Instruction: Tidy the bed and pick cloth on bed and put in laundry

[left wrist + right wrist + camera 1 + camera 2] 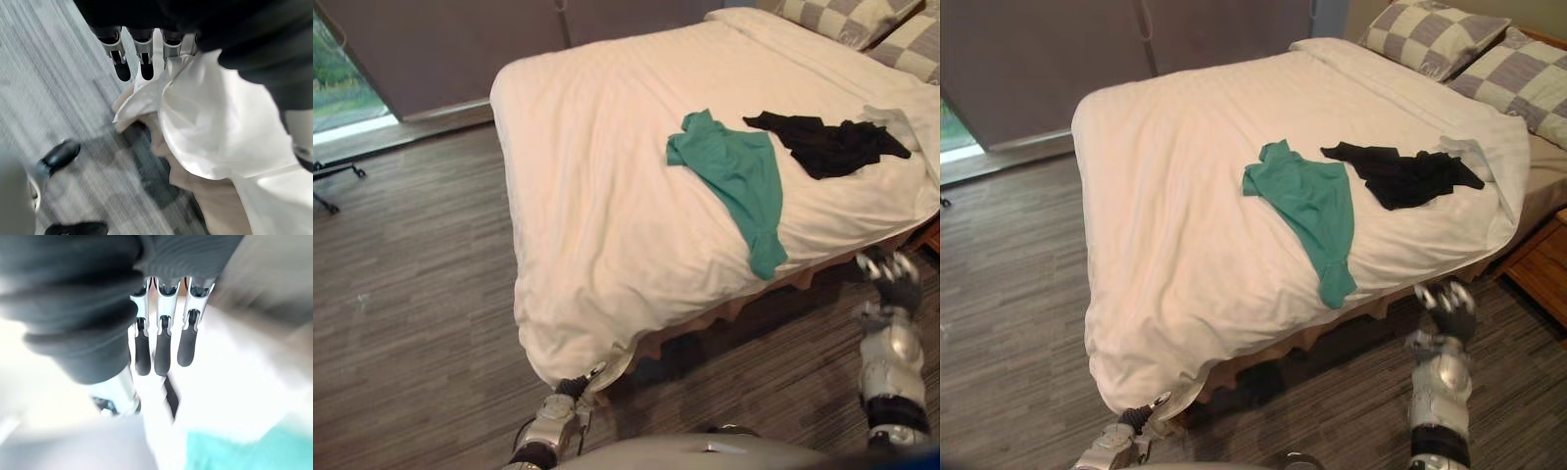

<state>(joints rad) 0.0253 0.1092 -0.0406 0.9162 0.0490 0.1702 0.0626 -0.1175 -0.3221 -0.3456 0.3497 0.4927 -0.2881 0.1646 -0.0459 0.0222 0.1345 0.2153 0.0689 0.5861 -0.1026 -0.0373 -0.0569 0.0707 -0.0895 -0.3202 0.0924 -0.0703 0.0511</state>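
A green cloth (pixel 739 176) lies spread on the white duvet (pixel 597 196), reaching to the bed's near edge. A black cloth (pixel 827 145) lies crumpled to its right, and a small pale cloth (pixel 891 119) sits beside that. My left hand (pixel 570 390) is low at the duvet's hanging near corner (pixel 205 122). Its fingers (pixel 121 66) are open and straight beside the bunched white fabric, not pinching it. My right hand (pixel 893 279) is raised beside the bed's right edge, its fingers (pixel 161 352) straight and holding nothing. White duvet and green cloth (pixel 244 450) show past it.
Two checked pillows (pixel 1430 34) lie at the head of the bed. A wooden nightstand (pixel 1540 264) stands at the far right. Grey wood floor (pixel 411 294) runs along the bed's left side, up to a dark wall and window (pixel 342 78).
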